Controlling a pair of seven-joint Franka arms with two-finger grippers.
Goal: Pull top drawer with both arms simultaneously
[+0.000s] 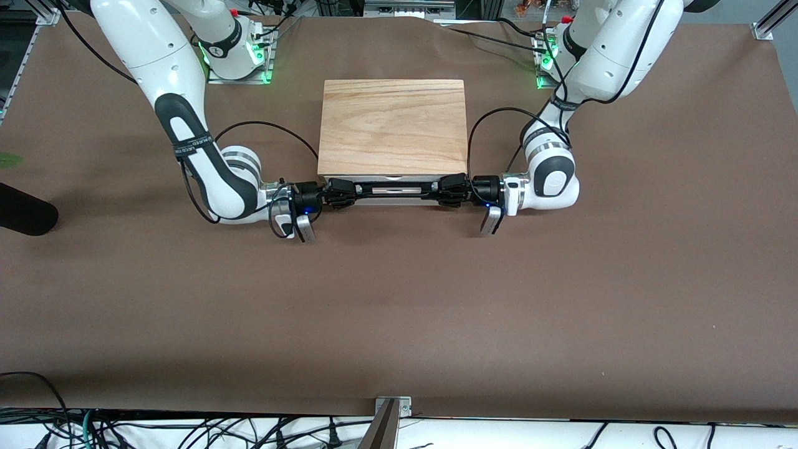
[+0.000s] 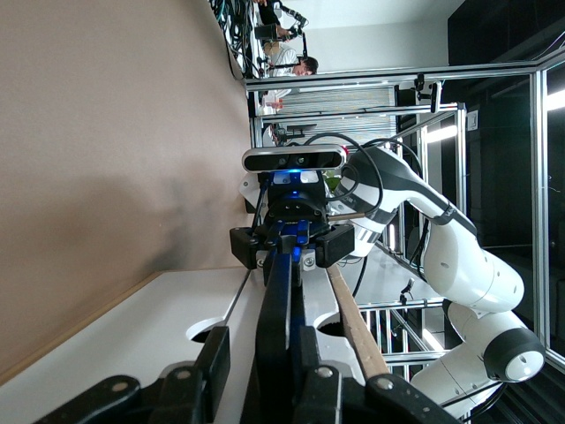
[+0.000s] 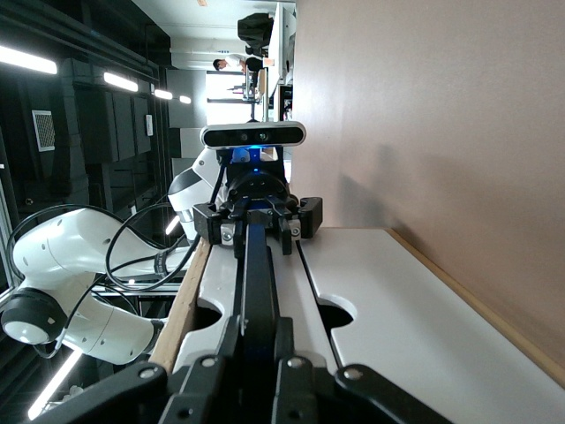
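The top drawer [image 1: 394,201] sits under the box's oak top board [image 1: 393,121]. None of its wooden inside shows. Its white front [image 2: 314,296] carries a long black bar handle [image 1: 396,189]. My left gripper [image 1: 444,191] is at the handle's end toward the left arm. Its fingers [image 2: 217,353] straddle the bar [image 2: 278,300], with a gap on one side. My right gripper [image 1: 349,192] is shut on the handle's other end [image 3: 259,283]. The drawer front shows beside it [image 3: 221,283].
A second white panel [image 3: 397,309] lies below the top drawer front. The box stands on a brown table [image 1: 399,299]. A dark object [image 1: 25,215] lies at the right arm's end. Cables loop from both wrists beside the box.
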